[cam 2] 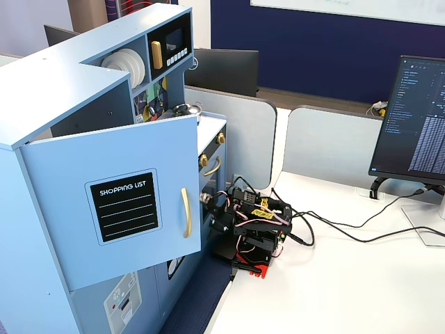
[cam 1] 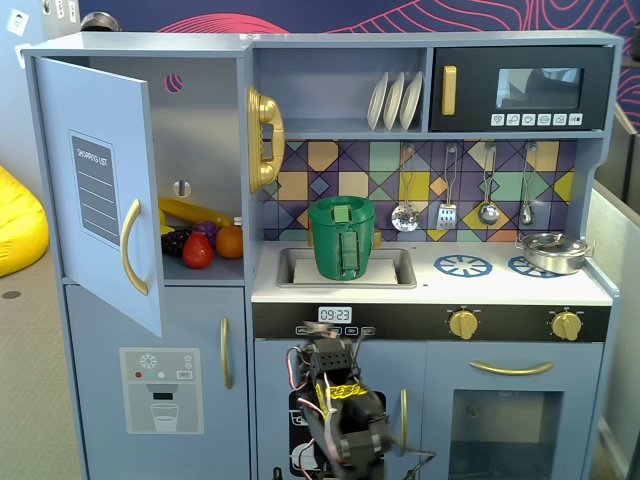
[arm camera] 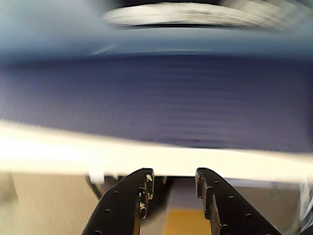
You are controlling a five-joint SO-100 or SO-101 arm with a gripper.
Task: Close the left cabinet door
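Note:
The left cabinet door (cam 1: 100,190) is a light-blue panel with a black "SHOPPING LIST" board and a curved gold handle (cam 1: 133,247). It stands swung wide open from the cabinet's left edge. In the other fixed view the door (cam 2: 118,209) juts out toward the desk, its handle (cam 2: 185,212) facing the arm. My arm (cam 1: 335,410) sits folded low in front of the kitchen's base, right of and below the door, also shown from the side (cam 2: 250,223). In the blurred wrist view my gripper (arm camera: 173,175) is open with nothing between its black fingers. The door is not in that view.
Toy fruit (cam 1: 200,240) lies on the open cabinet's shelf. Below is the blue door with the ice-dispenser graphic (cam 1: 160,375). A gold phone (cam 1: 265,140), a green basket in the sink (cam 1: 342,238) and a microwave (cam 1: 520,90) lie to the right. Cables (cam 2: 334,226) and a monitor (cam 2: 417,125) are on the desk.

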